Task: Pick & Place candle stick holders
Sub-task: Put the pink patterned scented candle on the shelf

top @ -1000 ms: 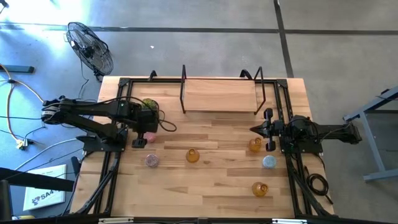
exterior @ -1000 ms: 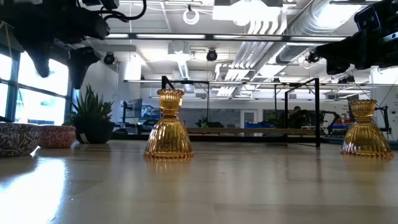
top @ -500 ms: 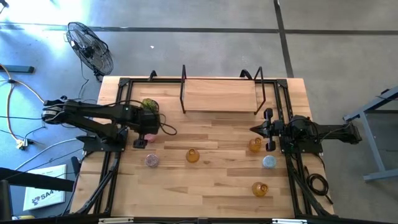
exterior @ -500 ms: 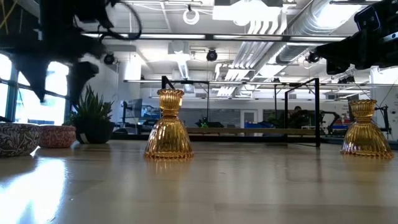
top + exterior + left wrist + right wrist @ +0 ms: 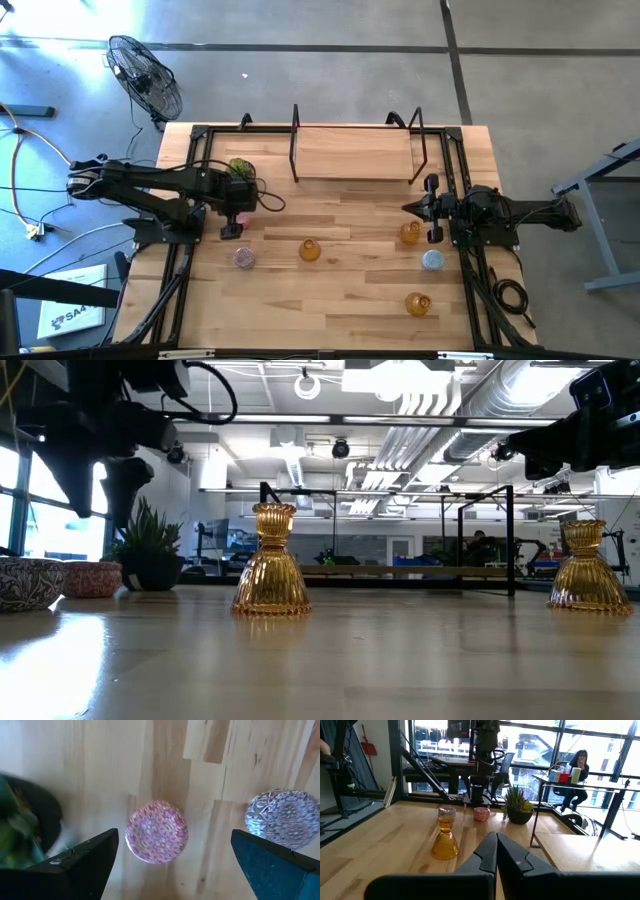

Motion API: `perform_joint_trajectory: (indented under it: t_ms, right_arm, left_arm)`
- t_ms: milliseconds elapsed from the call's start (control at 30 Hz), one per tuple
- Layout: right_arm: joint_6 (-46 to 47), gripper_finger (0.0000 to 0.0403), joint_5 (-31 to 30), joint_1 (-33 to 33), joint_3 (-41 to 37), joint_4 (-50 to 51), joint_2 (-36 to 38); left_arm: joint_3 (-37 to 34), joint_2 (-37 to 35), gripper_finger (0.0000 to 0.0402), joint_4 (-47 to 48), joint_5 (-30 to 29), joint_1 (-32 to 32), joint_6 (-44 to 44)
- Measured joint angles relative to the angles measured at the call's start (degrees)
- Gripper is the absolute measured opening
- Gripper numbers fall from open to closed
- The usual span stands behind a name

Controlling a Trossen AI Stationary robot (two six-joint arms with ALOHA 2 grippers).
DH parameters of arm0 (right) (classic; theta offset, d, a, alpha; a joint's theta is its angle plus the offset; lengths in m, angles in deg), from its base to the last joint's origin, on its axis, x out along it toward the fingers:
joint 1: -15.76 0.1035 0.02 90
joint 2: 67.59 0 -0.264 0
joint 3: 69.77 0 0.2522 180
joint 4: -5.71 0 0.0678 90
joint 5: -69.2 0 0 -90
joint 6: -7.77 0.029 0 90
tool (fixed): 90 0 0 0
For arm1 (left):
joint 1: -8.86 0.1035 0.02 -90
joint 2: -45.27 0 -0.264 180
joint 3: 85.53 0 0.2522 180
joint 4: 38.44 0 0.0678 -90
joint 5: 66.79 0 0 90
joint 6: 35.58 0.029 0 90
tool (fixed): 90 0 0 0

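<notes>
Left gripper [image 5: 170,857] hovers above pink candle stick holder [image 5: 156,832] on the table [image 5: 350,290], fingers [image 5: 87,862] spread wide, holding nothing. Second, paler holder [image 5: 282,816] just beside; potted plant [image 5: 240,168] near. Right gripper [image 5: 496,851] fingers pressed together, empty, waiting at right edge.

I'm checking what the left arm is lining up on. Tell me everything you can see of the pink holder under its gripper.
The pink holder is a small, squat, round piece of translucent-looking glass with a mottled pink and white pattern. It stands upright on the wooden table, near the potted plant, with a paler holder a little way beside it. The left gripper hangs open above it, fingers to either side, not touching. Nothing but the table touches it.
</notes>
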State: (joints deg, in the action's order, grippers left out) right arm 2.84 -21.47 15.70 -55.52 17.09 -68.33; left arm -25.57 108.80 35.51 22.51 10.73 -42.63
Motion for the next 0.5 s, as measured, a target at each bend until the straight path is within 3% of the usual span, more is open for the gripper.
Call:
perform_joint_trajectory:
  t_ms: [400,500]
  right_arm:
    - [0.0,0.0,0.0,0.0,0.0,0.0,0.0]
    - [0.0,0.0,0.0,0.0,0.0,0.0,0.0]
  left_arm:
    - [-5.8,0.1,0.0379,-1.4,1.3,0.0,-31.6]
    - [-7.4,0.1,0.0379,-4.4,0.2,0.0,-33.7]
